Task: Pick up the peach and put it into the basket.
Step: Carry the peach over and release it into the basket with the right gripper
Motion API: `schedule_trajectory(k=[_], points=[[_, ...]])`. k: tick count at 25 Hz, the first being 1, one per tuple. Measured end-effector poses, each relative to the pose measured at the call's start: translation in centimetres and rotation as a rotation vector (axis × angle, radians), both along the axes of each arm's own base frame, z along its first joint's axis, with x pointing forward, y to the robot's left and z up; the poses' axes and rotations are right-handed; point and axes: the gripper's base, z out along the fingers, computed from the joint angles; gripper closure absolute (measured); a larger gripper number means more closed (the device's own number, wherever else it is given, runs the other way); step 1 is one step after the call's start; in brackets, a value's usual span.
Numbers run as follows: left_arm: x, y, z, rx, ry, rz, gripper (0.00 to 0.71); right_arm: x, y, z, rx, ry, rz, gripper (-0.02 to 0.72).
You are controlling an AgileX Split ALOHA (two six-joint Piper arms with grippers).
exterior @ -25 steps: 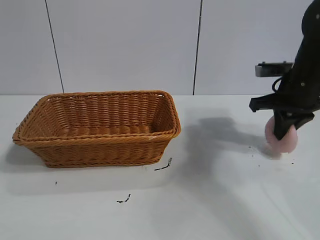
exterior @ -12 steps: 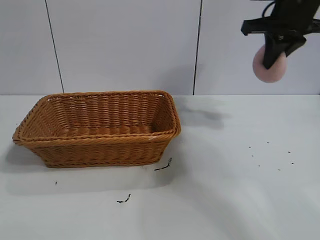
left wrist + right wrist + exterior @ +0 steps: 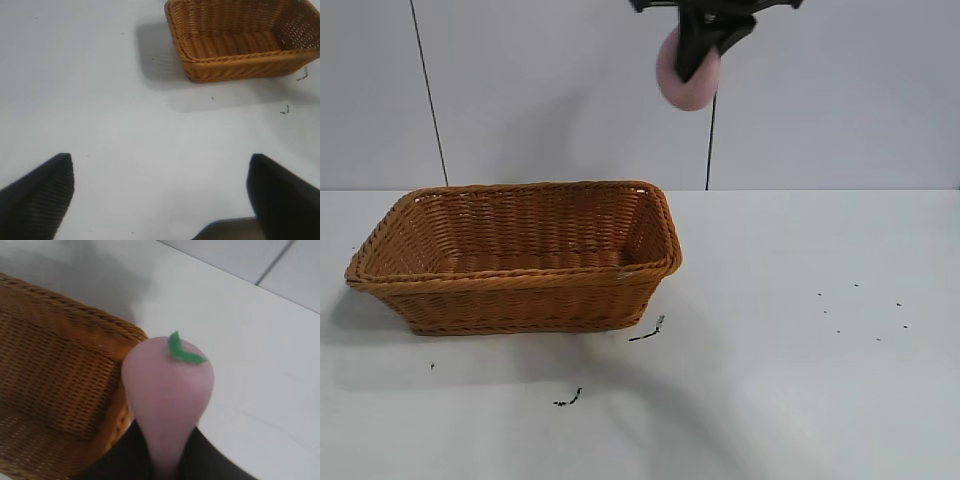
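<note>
Right gripper: we hold it clenched on the peach, high above the table.
Peach to basket: just right of the basket's right rim; we judge leftward travel remains.
Left gripper: spread wide, parked, holding nothing.

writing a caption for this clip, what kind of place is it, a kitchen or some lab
Most likely a lab test bench, not a kitchen: a bare white table against plain grey wall panels, holding only a wicker basket, while the right gripper carries a toy-like peach.
</note>
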Motion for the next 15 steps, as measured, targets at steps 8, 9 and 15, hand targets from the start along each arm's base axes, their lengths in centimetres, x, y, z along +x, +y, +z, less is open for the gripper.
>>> schedule_trajectory(k=[8, 9, 15], points=[[0.0, 0.0, 0.0, 0.0, 0.0, 0.0, 0.018, 0.5, 2.3, -6.9, -0.04, 0.06, 0.029, 0.664], [0.0, 0.0, 0.0, 0.0, 0.0, 0.0, 0.018, 0.6, 2.3, -7.3, -0.045, 0.065, 0.029, 0.643], [0.0, 0.0, 0.0, 0.0, 0.0, 0.0, 0.018, 0.6, 2.4, -7.7, -0.048, 0.07, 0.029, 0.163]])
